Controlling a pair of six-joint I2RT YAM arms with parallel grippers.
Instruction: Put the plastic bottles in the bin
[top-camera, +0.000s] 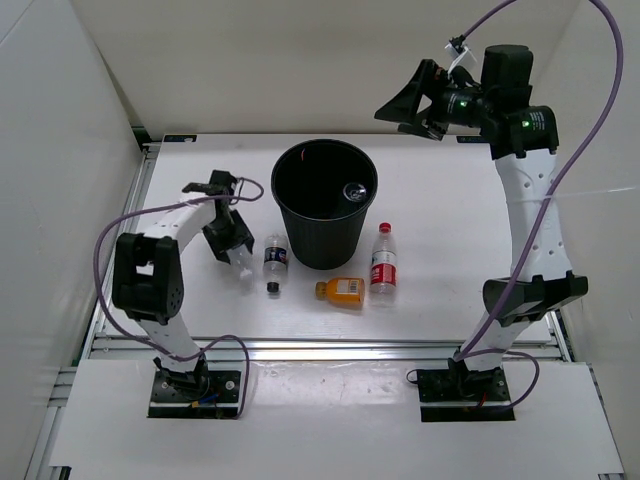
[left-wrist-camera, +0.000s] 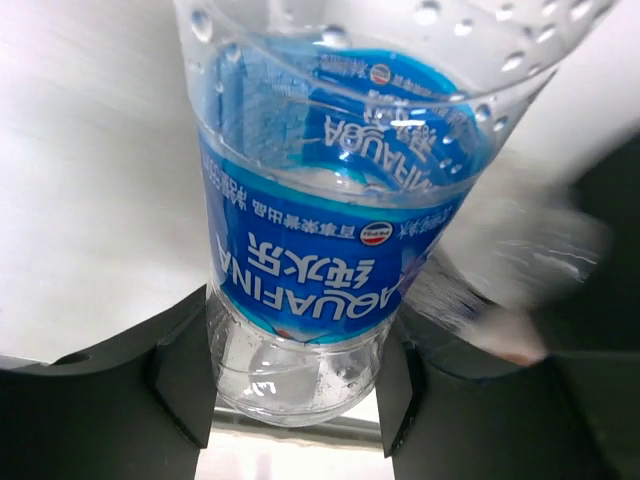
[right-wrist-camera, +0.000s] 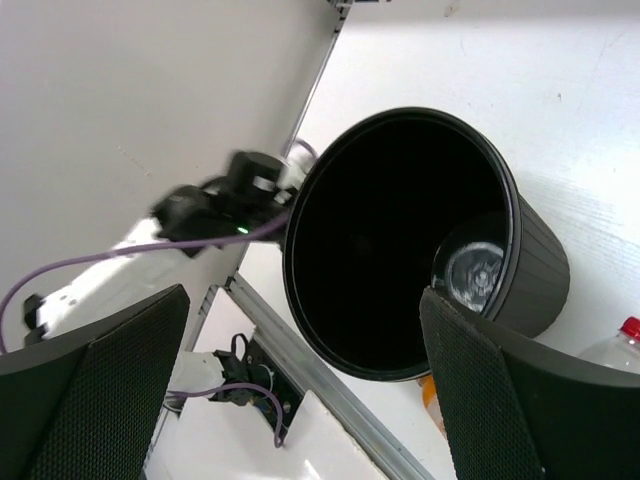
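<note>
**Item:** clear plastic bottle with a blue label (left-wrist-camera: 300, 260).
**Location:** left part of the white desk (top-camera: 450, 200), inside the left tool (left-wrist-camera: 290, 385). The black fingers (left-wrist-camera: 185, 380) press both sides of the clear section next to the label, so the tool is closed on it. Whether the bottle is clear of the desk surface cannot be told.
**Long axis:** in the top view it runs from the tool toward the near edge, crosswise to the jaws.

**Destination:** round black plastic bin (top-camera: 320, 240), just right of the left tool and slightly farther back. Its rim stands above the bottle, so the carry probably needs a lift and then a short move right. The left arm is much the nearer.

**Obstruction:** clear bottle with a dark label (top-camera: 275, 258), lying just beside the held one on the bin side; likely to be brushed.

**Right tool** (top-camera: 408, 108): jaws wide apart, empty, raised high behind the bin.

**Other stock:** one clear bottle (right-wrist-camera: 478, 270) inside the bin. A short orange bottle (top-camera: 343, 291) and a clear bottle with a red label (top-camera: 383, 265) are on the desk in front of it.
</note>
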